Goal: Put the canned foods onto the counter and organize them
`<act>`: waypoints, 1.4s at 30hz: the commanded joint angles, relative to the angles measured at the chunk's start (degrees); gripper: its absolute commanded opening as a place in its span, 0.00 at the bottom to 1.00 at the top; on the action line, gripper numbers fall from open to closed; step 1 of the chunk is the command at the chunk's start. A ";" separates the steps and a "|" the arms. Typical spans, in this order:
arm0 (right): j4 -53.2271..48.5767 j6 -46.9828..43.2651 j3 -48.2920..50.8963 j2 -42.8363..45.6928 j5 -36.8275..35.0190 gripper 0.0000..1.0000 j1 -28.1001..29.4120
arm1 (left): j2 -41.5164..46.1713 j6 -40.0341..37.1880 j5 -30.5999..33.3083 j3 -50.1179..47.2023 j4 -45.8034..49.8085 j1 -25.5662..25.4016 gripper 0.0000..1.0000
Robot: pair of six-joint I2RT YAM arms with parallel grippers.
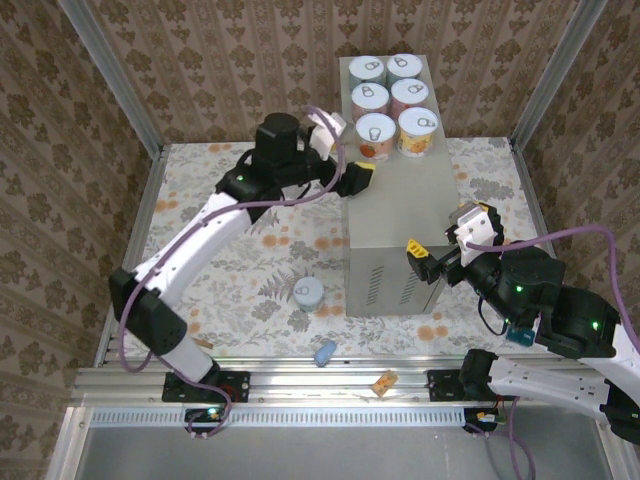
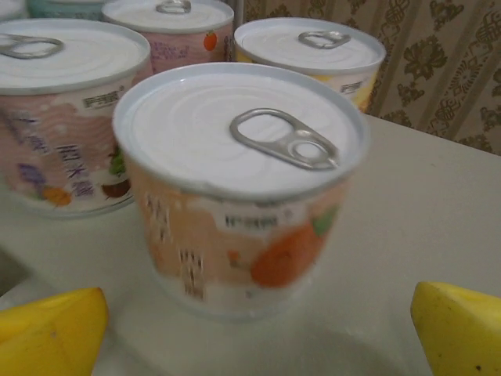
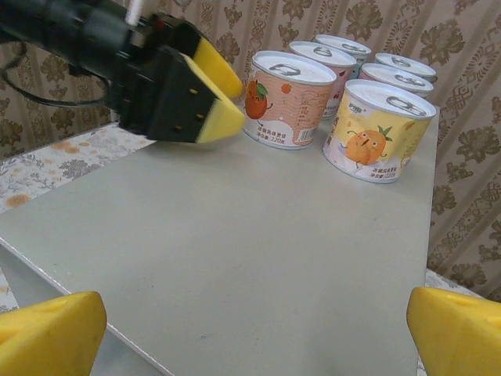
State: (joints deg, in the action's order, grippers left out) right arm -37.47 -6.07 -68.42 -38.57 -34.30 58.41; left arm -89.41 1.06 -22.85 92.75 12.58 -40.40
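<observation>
Left gripper (image 2: 254, 333), fingers spread clear of the orange can (image 2: 243, 188) just ahead; right gripper (image 3: 254, 333) likewise spread, empty. Six cans (image 1: 410, 96) stand paired at the counter's (image 1: 390, 215) far end, a seventh can (image 1: 309, 292) beside it on the floor (image 1: 250, 270). Tins probably rigid, smooth, weighty: grip mid-wall, across the diameter.

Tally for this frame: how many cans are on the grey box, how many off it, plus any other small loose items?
Cans on the counter: 6
Can on the floral floor: 1
Blue lump: 1
Tan block: 1
Teal block: 1
Brown stick: 1
Total: 11
</observation>
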 commanded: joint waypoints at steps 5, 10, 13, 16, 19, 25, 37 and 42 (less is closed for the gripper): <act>-0.48 0.07 -2.23 0.63 -1.64 1.00 0.30 | 14.42 1.20 6.04 -9.34 4.55 1.42 1.00; -2.86 0.15 -3.83 -0.92 -1.38 1.00 0.31 | 20.52 1.61 10.48 -13.50 12.27 2.59 1.00; -4.16 0.17 -4.99 -1.75 -0.56 1.00 0.30 | 23.05 2.12 13.67 -15.50 17.06 2.70 1.00; -5.11 0.35 -5.96 -2.51 1.04 1.00 0.30 | 24.91 3.83 15.53 -18.40 20.43 2.80 1.00; -6.83 0.62 -7.35 -4.05 3.62 1.00 0.30 | 26.47 6.91 16.60 -21.65 22.72 2.86 1.00; -8.89 0.99 -9.46 -7.30 8.91 1.00 0.39 | 29.88 14.44 17.53 -29.88 23.62 2.52 1.00; -6.78 1.18 -10.89 -12.28 13.38 1.00 0.56 | 35.46 22.91 25.35 -45.22 21.86 -2.78 1.00; -6.04 1.34 -11.59 -14.47 15.15 1.00 0.65 | 36.06 25.61 26.57 -48.67 22.48 -4.80 1.00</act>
State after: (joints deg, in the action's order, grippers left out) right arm -44.99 -5.63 -78.41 -52.31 -21.12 58.57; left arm -54.26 23.42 1.26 45.45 34.50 -44.34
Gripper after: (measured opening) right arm 0.999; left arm 0.999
